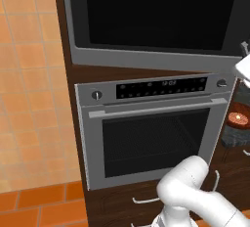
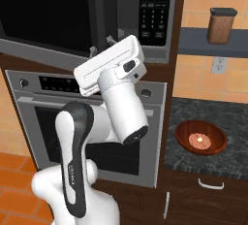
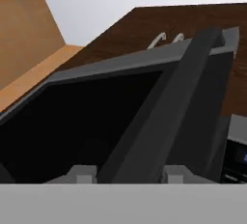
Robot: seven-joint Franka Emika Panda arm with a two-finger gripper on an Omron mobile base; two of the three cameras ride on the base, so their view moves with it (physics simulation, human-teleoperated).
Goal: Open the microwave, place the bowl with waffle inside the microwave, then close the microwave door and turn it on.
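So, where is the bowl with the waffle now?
The bowl sits on the dark counter right of the oven, in the right base view.

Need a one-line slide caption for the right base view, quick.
Tool raised to the microwave door handle, above the oven; bowl with waffle waits on counter.

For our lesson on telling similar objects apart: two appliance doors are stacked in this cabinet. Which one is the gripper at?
The upper one, the microwave door: black glass with a vertical black bar handle, which the gripper straddles. The oven door below has a horizontal silver handle.

text: none legible | microwave btn panel & oven display: marks too blurred
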